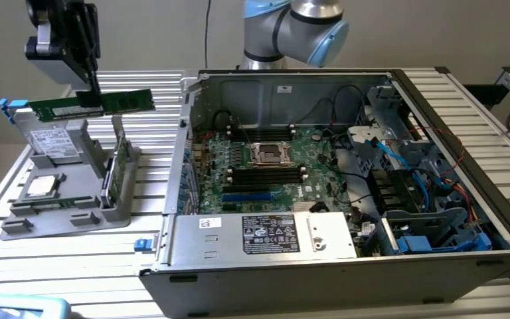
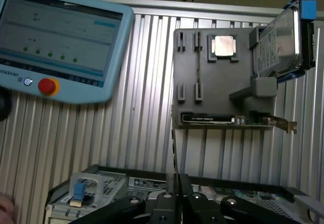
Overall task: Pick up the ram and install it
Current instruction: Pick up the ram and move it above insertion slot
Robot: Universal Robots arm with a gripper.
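The gripper point(image 1: 87, 100) is in the upper left of the exterior view. Its fingers are pressed onto the ram point(image 1: 127, 102), pinching the green stick near its middle so that a length sticks out on each side. The ram hangs well above the grey holder point(image 1: 69, 199) and the upright hard drive point(image 1: 53, 143), and appears to be clear of both.

In the wrist view the gripper point(image 2: 175, 193) has the ram point(image 2: 174, 153) edge-on, a thin line running straight out from between the closed fingers.

The ram's long axis runs across the exterior view from left to right, with its right end slightly higher. The open computer case point(image 1: 237, 266) fills the middle and right of the frame, with the motherboard point(image 1: 317, 149) lying flat inside it. The black slots point(image 1: 264, 174) are well apart from the ram, to the lower right of the gripper and over the case's near wall. They also run left to right in the picture. By my judgement the stick is already nearly parallel to them, so the gap is mostly sideways and downward, with little turning.
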